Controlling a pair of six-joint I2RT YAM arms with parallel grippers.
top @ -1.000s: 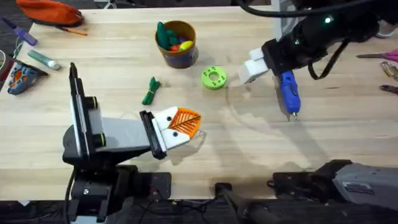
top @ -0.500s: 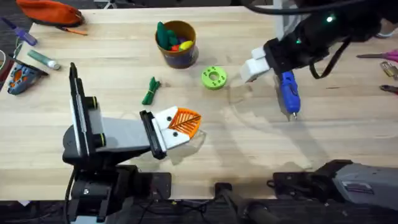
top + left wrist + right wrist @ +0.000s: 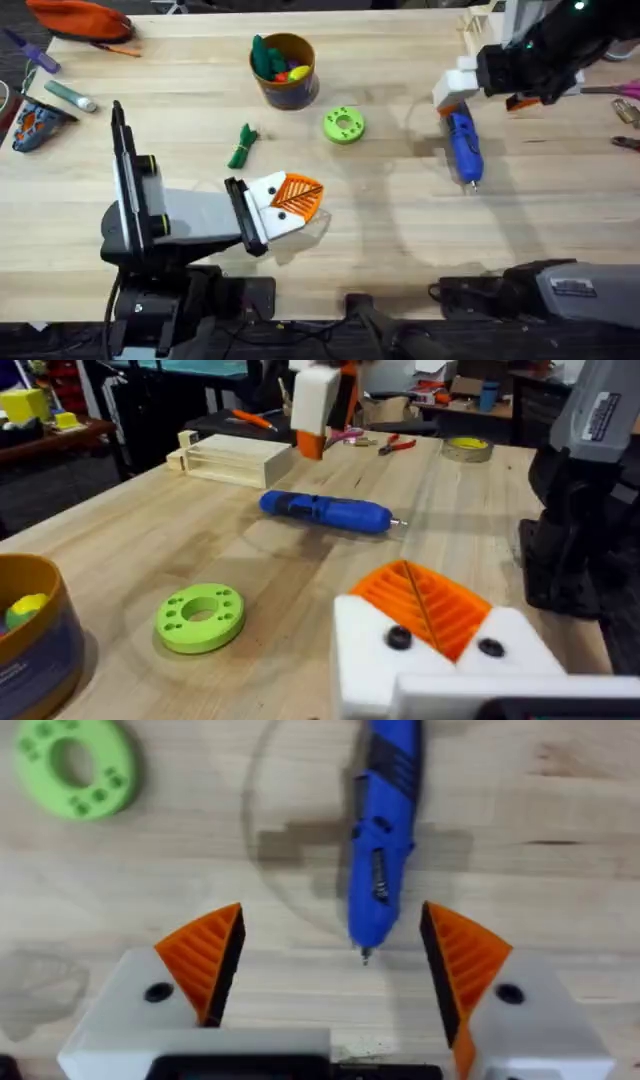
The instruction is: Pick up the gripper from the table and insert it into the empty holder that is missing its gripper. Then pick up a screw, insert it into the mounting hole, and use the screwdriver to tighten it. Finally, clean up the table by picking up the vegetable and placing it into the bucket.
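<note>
Left gripper sits closed and empty on the near wood table. Past it lie the vegetable and green ring. Right gripper hangs open over the screwdriver. Bucket stands farther back; cluttered workshop benches behind.

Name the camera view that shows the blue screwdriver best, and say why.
The right wrist view: the screwdriver lies close, between that gripper's open fingers, tip toward the camera. The overhead view shows its whole length but small; the left wrist view shows it side-on, farther off.
</note>
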